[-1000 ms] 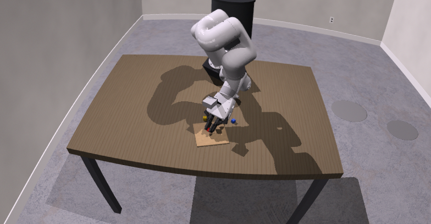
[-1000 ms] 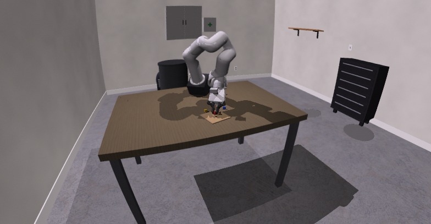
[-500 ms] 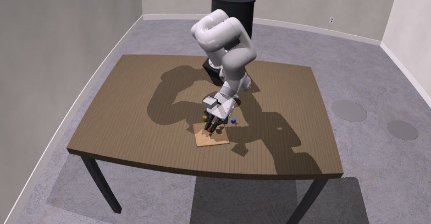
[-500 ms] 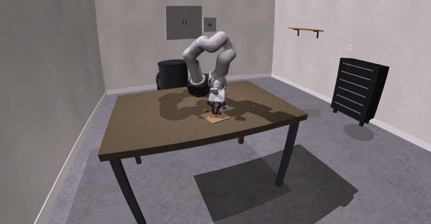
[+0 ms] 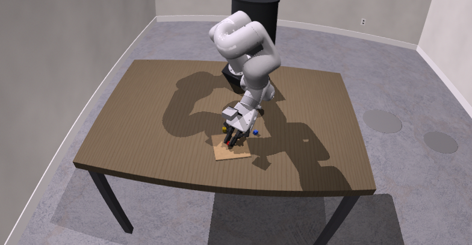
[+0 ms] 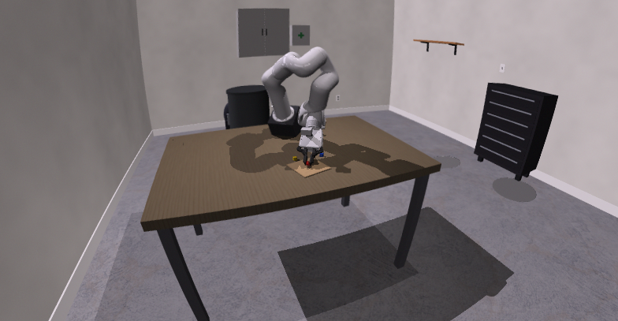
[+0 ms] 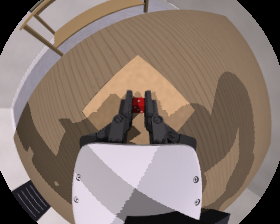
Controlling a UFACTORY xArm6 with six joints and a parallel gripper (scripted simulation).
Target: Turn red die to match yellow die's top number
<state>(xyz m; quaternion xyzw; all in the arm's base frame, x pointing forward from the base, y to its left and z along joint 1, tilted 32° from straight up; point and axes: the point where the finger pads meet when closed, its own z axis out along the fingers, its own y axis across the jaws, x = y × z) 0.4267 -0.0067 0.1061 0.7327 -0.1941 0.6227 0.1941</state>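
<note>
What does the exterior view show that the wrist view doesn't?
Only the exterior view shows the yellow die, the blue die and the green cross sign. Only the wrist view shows dark dots on the red die. Both show the gripper shut on that die, and the mat.

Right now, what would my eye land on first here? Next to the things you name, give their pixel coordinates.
Probably the big white arm (image 5: 259,53) (image 6: 322,83), arching over the brown table (image 5: 112,121) (image 6: 207,171) and throwing a broad shadow across it. Then the bright red die (image 7: 138,104), pinched between the black fingers of the gripper (image 5: 230,143) (image 6: 308,163) (image 7: 138,98), over the pale tan mat (image 5: 231,155) (image 6: 306,173) (image 7: 138,70). Two small spots of colour, a yellow die (image 5: 224,129) (image 6: 294,158) and a blue die (image 5: 255,132) (image 6: 321,154), sit just off the mat.
</note>
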